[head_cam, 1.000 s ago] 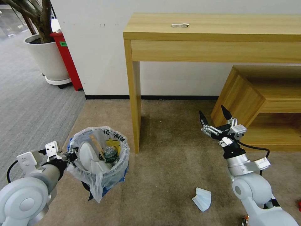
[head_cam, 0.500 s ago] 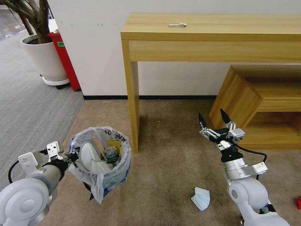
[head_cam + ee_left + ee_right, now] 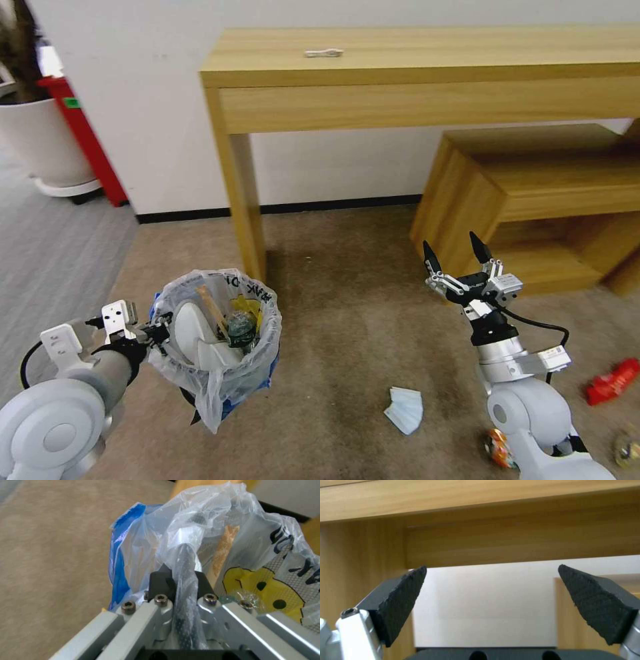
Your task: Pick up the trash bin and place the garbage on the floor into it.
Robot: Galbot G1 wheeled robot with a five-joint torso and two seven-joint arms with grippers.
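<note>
The trash bin [image 3: 248, 373], blue with a crinkly plastic liner, hangs just above the floor [image 3: 347, 313] at lower left. My left gripper [image 3: 157, 331] is shut on its near rim; the left wrist view has the black pads [image 3: 160, 580] pinching rim and bag [image 3: 253, 542]. Inside the bin lie a white slipper [image 3: 190, 327], a wooden stick [image 3: 211, 309] and a plastic bottle [image 3: 240, 329]. My right gripper [image 3: 453, 248] is raised and open with nothing in it [image 3: 491, 580]. Garbage on the carpet: a pale blue mask [image 3: 405, 409], a red wrapper [image 3: 613, 381] and an orange can [image 3: 499, 447].
A wooden table [image 3: 413, 73] stands against the wall, its leg [image 3: 241, 200] just behind the bin. A low wooden shelf unit [image 3: 533, 193] sits at right, close behind the right gripper. A white planter [image 3: 40, 147] and a red stand [image 3: 83, 143] are far left.
The whole view has swung to the right, so the table and shelf sit further left. The red wrapper and orange can have come into view. Both arms keep their pose.
</note>
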